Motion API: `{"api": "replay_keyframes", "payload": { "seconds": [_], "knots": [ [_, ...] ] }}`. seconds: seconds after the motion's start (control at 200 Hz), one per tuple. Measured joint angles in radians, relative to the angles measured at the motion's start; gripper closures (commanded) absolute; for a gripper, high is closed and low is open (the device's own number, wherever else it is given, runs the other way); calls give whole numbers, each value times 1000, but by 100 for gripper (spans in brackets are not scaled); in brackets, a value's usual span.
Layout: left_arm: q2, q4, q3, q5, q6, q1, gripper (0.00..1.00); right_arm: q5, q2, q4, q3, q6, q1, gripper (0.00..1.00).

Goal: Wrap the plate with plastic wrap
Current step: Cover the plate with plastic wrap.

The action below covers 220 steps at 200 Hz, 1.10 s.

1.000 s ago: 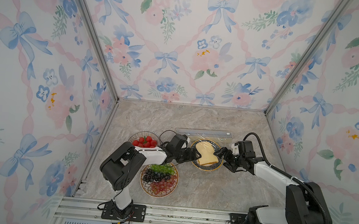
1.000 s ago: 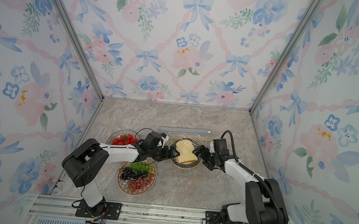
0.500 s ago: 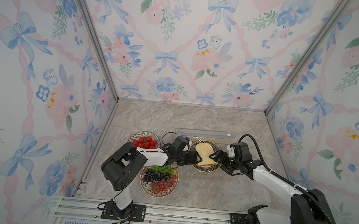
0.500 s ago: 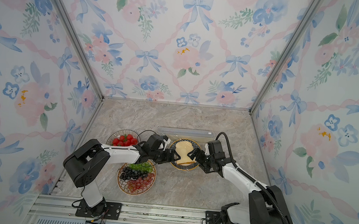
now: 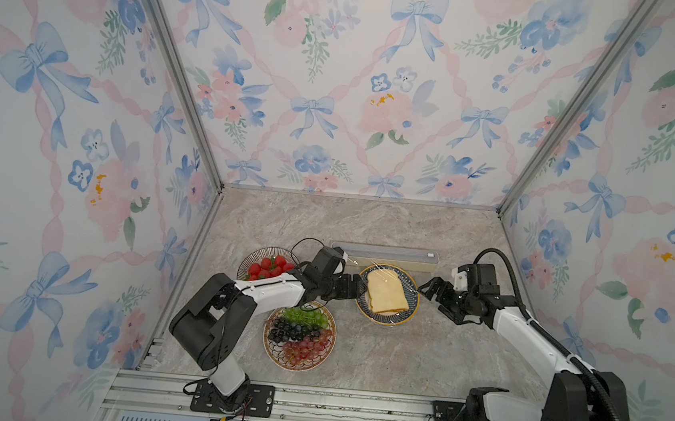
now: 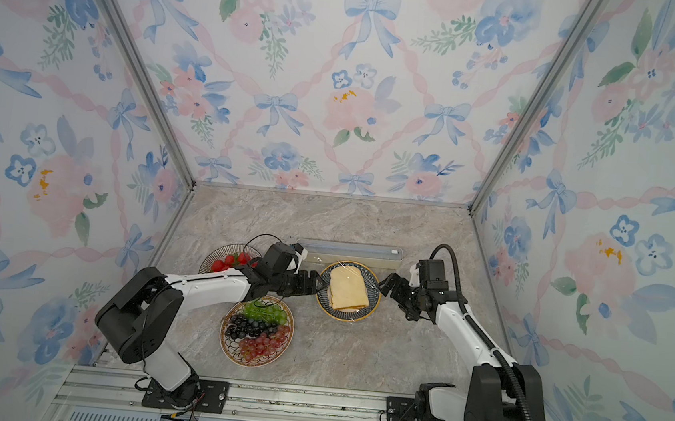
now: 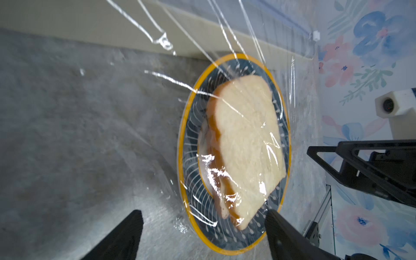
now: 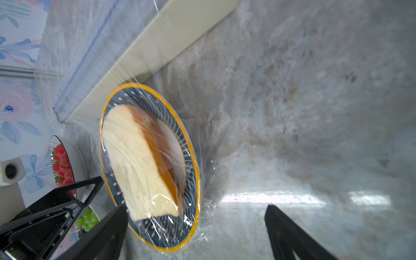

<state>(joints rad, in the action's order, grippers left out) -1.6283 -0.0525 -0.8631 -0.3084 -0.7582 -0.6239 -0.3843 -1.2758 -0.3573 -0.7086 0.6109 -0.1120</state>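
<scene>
Plate (image 5: pixel 384 323) with bread (image 5: pixel 386 294) sits lower centre in both top views, just before the cream box (image 5: pixel 386 258). Plastic wrap (image 7: pixel 216 175) covers plate and bread, reaching the box. Left gripper (image 5: pixel 356 287) and right gripper (image 5: pixel 430 296) flank the plate, jaws spread, empty.

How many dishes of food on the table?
3: strawberry bowl far left, grape plate nearest the bases, bread plate under plastic wrap by the box. None apparently hidden.

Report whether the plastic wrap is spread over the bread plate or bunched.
Spread. The plastic wrap lies across the plate and bread, with glossy creases over both.
</scene>
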Motion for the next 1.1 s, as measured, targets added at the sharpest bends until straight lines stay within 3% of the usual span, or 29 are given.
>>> {"api": "replay_keyframes", "payload": {
  "seconds": [0.34, 1.1],
  "knots": [
    [-90, 26, -155, 28, 82, 9, 14, -4, -235, 47, -127, -48, -79, 3],
    [-215, 68, -211, -14, 100, -52, 13, -27, -299, 106, -135, 30, -192, 3]
  ]
}}
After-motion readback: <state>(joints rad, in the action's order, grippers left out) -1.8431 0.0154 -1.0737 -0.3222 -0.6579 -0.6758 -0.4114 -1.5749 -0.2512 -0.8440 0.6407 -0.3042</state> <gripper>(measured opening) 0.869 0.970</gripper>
